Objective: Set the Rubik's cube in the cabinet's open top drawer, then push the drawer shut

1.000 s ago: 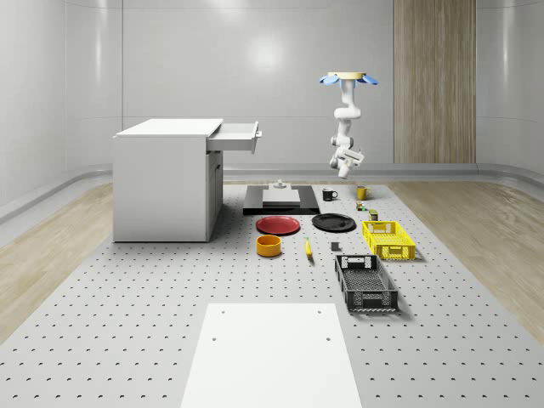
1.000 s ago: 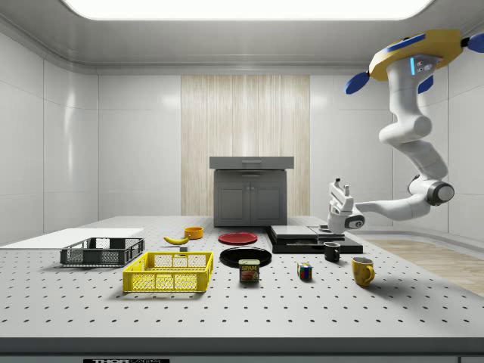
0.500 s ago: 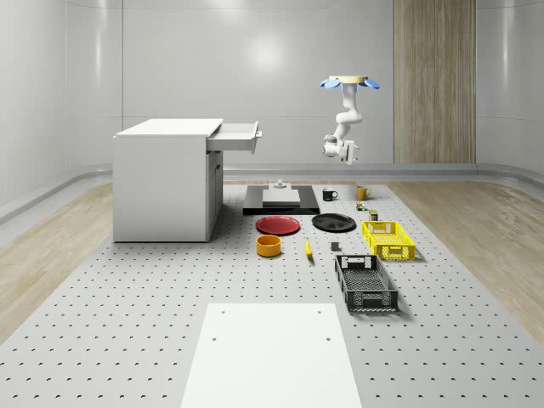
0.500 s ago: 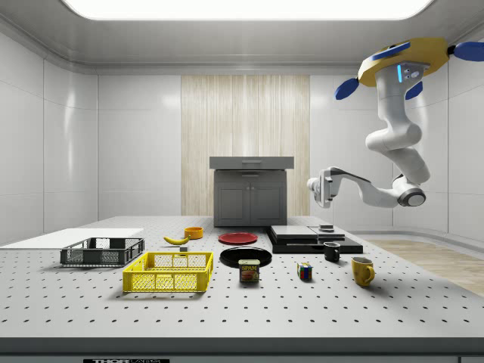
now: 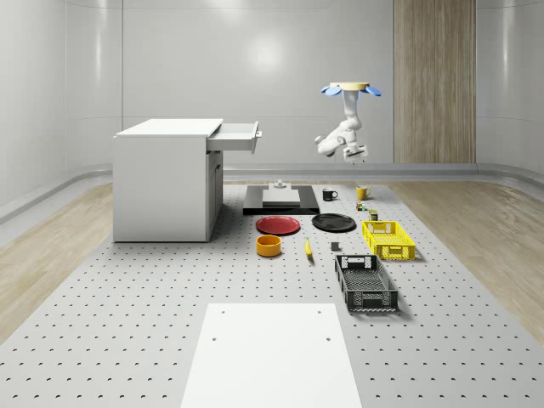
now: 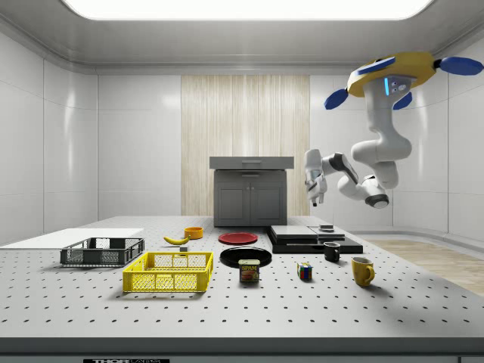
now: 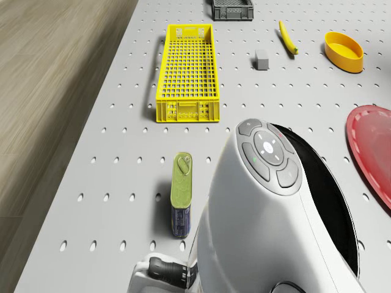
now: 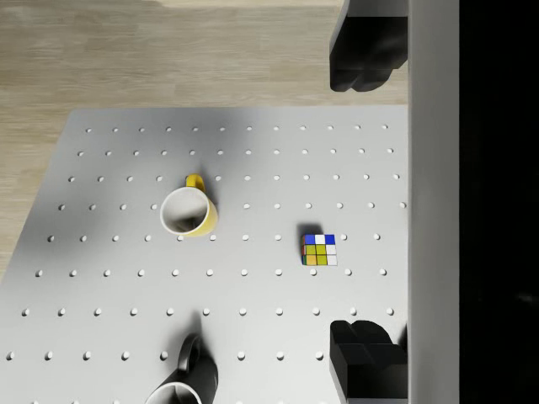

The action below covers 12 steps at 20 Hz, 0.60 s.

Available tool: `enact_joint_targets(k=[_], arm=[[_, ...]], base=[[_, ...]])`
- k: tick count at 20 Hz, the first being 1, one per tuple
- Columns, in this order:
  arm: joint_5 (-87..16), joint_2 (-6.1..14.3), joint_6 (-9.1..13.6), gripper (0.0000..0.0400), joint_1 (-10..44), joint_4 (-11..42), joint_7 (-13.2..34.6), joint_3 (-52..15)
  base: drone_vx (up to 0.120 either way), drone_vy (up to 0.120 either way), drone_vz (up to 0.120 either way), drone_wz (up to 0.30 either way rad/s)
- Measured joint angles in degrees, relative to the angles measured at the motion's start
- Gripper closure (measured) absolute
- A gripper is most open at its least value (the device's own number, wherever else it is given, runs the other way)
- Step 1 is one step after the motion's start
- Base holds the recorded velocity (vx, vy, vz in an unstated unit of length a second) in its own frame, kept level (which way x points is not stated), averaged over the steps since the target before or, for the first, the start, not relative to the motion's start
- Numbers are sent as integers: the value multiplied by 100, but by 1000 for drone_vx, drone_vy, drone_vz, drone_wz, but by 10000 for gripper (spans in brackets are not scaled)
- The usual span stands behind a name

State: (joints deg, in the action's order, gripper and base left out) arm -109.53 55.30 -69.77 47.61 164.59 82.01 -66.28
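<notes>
The Rubik's cube (image 8: 320, 250) (image 6: 305, 271) lies on the perforated table between a yellow mug (image 8: 189, 212) and a tin can (image 6: 248, 271). The drone (image 5: 349, 87) (image 6: 393, 69) hovers high over that end of the table. Its arm is folded, and the gripper (image 6: 314, 193) (image 5: 356, 158) (image 8: 362, 206) hangs well above the cube, pointing down. The fingers (image 8: 362, 50) stand wide apart and open, with nothing between them. The grey cabinet (image 5: 166, 178) stands at the whole-scene view's left, its top drawer (image 5: 238, 136) pulled out.
A black mug (image 8: 181, 379), a black slab (image 5: 280, 200), a red plate (image 5: 278, 224) and a black plate (image 5: 333, 223) lie near the cube. Further off are a yellow crate (image 7: 186, 72), a black crate (image 5: 365, 283), an orange bowl (image 7: 344, 52) and a banana (image 7: 287, 36).
The arm has folded upward, so the gripper rose from just above the black slab and now points down. In the side view the drone has shifted left.
</notes>
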Motion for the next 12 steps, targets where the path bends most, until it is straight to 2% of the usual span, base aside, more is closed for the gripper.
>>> enact_joint_targets(k=[2, 7, 12], arm=[[-192, 115, 139, 0, 326, 63, 213, -159], [-389, 353, 292, 0, 828, 124, 547, -403], [-404, 544, 280, 0, 1075, 134, 722, -536]], base=[[120, 0, -120, 0], [120, -120, -120, 0], [0, 0, -120, 0]])
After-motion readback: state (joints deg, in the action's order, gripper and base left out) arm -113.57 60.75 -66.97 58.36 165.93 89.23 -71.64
